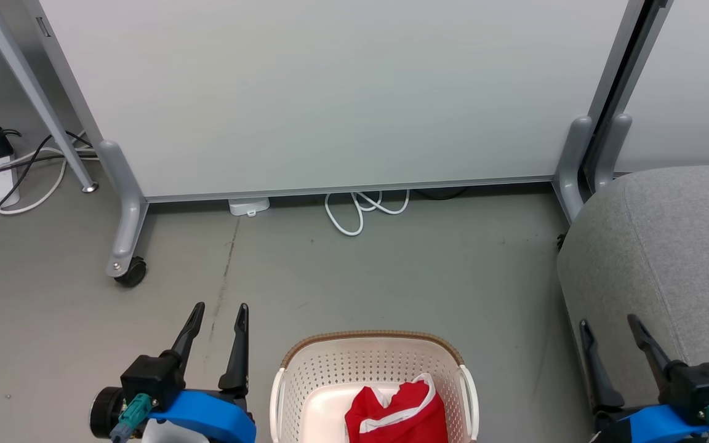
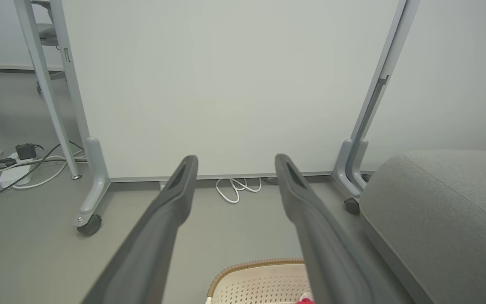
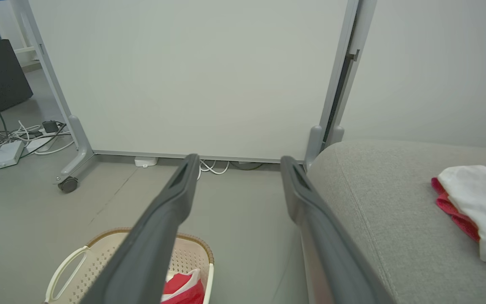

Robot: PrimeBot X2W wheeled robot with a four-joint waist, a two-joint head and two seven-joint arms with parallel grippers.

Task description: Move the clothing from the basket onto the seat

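Two empty, wide-open grippers, left gripper (image 1: 221, 306) and right gripper (image 1: 608, 320), either side of the basket (image 1: 367, 337), red clothing (image 1: 397, 412) inside.

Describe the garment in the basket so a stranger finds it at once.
Before the white partition, on the grey floor beside the grey seat, stands a cream perforated basket. The crumpled red garment with white trim lies inside it, unlike the other garment, which lies on the seat.

Red clothing (image 1: 405, 417) in basket (image 1: 342, 364) beside seat (image 1: 668, 246)

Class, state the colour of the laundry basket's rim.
The basket has a brown, woven-look rim above cream-white walls; the head view shows it best.
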